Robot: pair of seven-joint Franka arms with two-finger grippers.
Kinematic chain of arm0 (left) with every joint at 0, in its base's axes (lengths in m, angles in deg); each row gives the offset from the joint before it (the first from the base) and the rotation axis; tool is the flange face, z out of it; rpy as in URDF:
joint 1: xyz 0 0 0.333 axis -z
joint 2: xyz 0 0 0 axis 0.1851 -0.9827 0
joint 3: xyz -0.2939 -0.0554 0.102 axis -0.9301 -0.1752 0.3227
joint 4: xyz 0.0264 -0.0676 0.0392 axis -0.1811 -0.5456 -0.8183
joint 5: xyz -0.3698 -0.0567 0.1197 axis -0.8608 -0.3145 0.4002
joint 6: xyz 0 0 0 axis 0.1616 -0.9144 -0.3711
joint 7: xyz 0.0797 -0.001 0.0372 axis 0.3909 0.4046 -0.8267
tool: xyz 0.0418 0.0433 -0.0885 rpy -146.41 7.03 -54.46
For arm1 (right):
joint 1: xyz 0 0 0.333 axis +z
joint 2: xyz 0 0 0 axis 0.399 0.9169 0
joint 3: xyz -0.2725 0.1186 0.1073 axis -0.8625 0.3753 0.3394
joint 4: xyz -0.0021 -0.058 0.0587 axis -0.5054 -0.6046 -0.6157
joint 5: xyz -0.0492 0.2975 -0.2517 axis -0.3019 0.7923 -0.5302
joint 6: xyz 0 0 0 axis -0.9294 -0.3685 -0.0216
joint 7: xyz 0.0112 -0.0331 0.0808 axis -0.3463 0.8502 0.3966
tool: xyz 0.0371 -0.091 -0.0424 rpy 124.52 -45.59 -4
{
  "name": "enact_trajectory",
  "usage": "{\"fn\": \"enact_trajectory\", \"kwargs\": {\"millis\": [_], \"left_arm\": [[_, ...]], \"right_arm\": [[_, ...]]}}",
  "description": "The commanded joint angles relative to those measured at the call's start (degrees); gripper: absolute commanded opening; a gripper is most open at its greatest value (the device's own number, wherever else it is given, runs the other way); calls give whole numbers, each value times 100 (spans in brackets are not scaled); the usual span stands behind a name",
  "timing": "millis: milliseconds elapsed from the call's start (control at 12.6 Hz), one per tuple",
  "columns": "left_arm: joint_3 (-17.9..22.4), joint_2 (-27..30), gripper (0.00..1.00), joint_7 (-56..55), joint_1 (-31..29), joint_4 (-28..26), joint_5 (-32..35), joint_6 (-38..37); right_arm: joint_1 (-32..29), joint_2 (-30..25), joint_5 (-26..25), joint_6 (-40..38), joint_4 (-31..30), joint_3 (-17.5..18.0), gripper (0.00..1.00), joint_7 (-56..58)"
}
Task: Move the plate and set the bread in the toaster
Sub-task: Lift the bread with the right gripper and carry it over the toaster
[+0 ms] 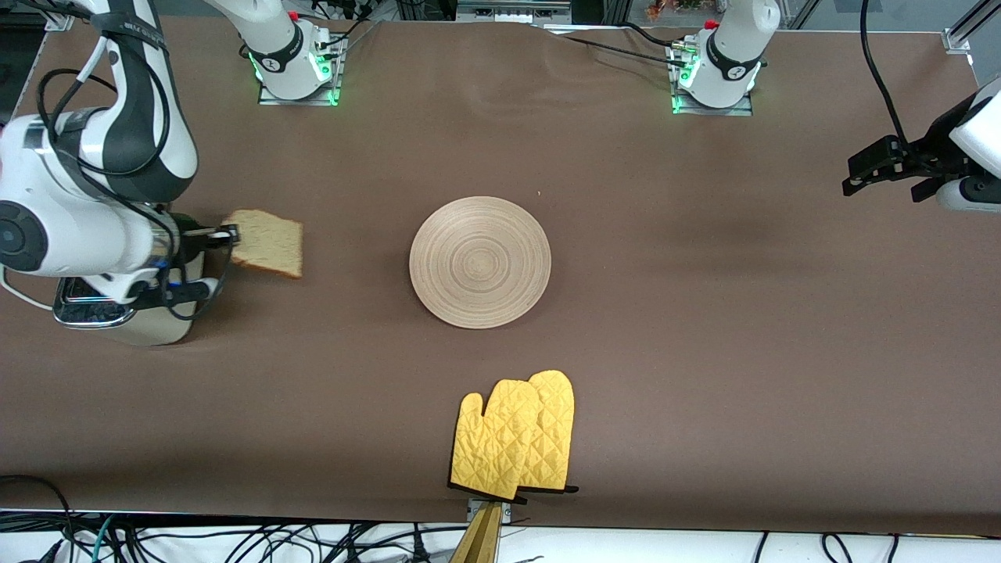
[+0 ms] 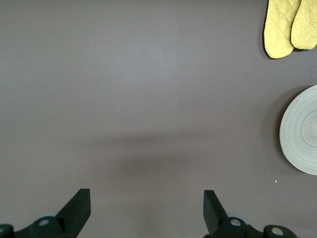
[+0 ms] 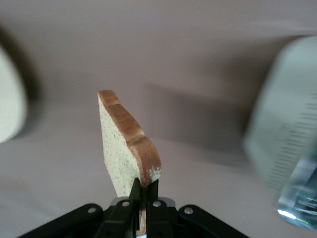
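Bread's heading: while it hangs clamped by one edge, the square slice of speckled light-brown bread (image 1: 268,243) stands on edge, its free end toward the plate, above the brown tabletop (image 1: 704,328) beside the toaster.
Right gripper (image 1: 227,233): fingers (image 3: 132,194) shut tight on the slice's crust.
Left gripper (image 2: 147,208): fingers spread wide, holding nothing, waiting over bare cloth at its own end.
Bread's look: darker crust, pale flecked crumb.
Toaster (image 1: 125,317): boxy, cream-white, chrome-topped, largely under the right wrist.
Plate (image 1: 480,262): round, tan, ring-grooved wood, mid-tabletop.
Mitts (image 1: 516,436): yellow quilted pair, nearer the front camera than the plate.
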Motion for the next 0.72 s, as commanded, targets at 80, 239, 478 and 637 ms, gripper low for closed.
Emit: {"fn": "enact_trajectory", "kwargs": {"millis": [80, 239, 478, 637], "left_arm": [[-14, -50, 100, -19, -7, 158, 95, -129], [-14, -42, 100, -19, -7, 158, 95, -129], [-14, -50, 100, -11, -24, 158, 95, -129], [-6, -50, 100, -19, -16, 158, 95, -129]], "right_arm": [[25, 50, -1021, -286, 583, -358, 0, 78], [25, 50, -1837, -417, 803, -438, 0, 420], [-36, 120, -2499, -506, 892, -587, 0, 623], [-37, 200, -2597, -506, 892, -780, 0, 641]]}}
